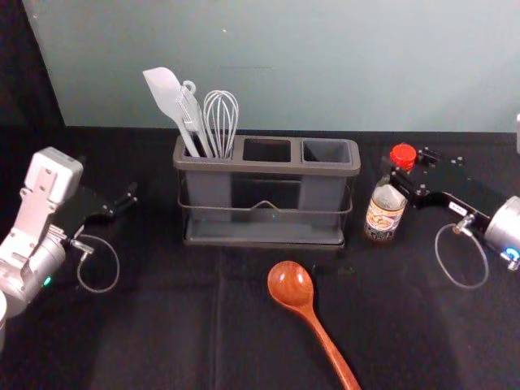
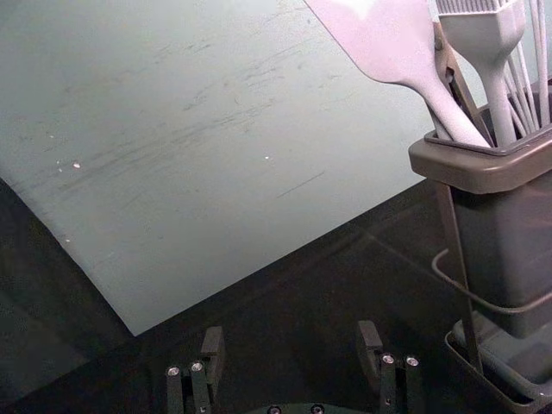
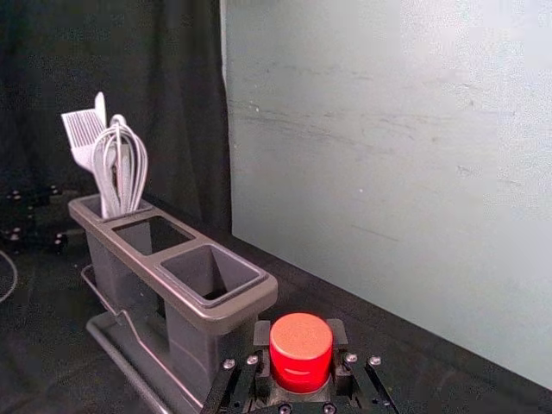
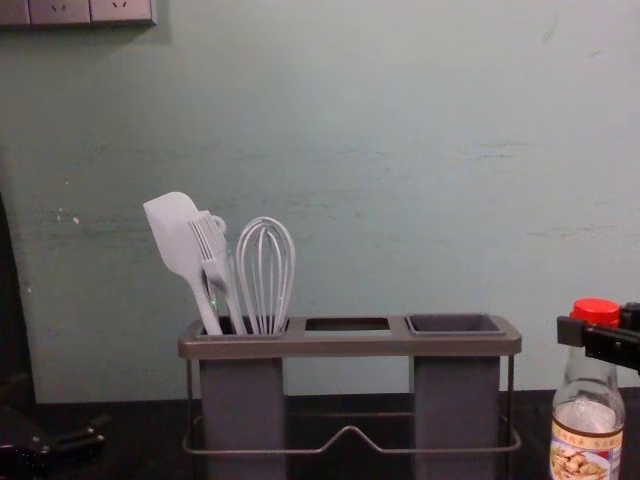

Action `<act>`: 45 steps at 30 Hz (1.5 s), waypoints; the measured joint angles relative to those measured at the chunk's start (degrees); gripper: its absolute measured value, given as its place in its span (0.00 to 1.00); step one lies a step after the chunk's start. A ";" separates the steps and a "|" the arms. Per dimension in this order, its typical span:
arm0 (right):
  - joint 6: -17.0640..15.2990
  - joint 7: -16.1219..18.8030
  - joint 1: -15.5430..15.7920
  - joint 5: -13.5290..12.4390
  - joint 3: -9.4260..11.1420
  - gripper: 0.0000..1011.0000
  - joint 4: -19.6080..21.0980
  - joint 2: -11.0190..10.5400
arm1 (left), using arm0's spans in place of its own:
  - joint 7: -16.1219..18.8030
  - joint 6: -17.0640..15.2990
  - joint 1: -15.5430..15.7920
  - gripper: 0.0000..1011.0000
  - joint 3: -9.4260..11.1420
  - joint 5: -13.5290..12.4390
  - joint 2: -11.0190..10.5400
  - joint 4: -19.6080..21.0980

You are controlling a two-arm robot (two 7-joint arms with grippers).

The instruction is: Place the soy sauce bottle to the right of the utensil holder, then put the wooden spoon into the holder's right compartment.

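Soy sauce bottle (image 1: 385,213) upright in right end effector (image 1: 402,174), beside holder (image 1: 268,167)

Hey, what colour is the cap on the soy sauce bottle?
Bright red; the cap shows best in the right wrist view.

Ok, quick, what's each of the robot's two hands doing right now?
Left gripper: open, holding nothing.
Right gripper: closed on the soy sauce bottle, near its top.

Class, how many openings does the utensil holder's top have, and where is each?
3 in the utensil holder: the left opening, where the whisk stands; the middle opening; and the right opening, nearest the soy sauce bottle.
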State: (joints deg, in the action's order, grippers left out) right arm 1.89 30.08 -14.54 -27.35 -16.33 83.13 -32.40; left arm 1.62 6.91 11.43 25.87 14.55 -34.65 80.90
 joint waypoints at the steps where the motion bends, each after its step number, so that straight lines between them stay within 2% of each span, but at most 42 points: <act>1: -0.02 -0.03 -0.10 0.03 -0.03 0.38 -0.12 0.11 | 0.00 0.00 0.00 0.99 0.00 0.00 0.00 0.00; 18: 0.43 0.09 -2.01 1.19 -1.00 0.38 -3.06 1.84 | 0.00 0.00 0.00 0.99 0.00 0.00 0.00 0.00; 34: 0.71 0.40 -2.24 1.22 -0.99 0.39 -3.59 2.08 | 0.00 0.00 0.00 0.99 0.00 0.00 0.00 0.00; 45: 0.67 0.38 -2.19 1.21 -0.99 0.73 -3.51 2.03 | 0.00 0.00 0.00 0.99 -0.01 0.00 0.00 0.00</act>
State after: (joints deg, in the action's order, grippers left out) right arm 2.56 30.45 -16.73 -26.14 -17.32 79.61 -30.37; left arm 1.62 6.90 11.43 25.86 14.55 -34.65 80.90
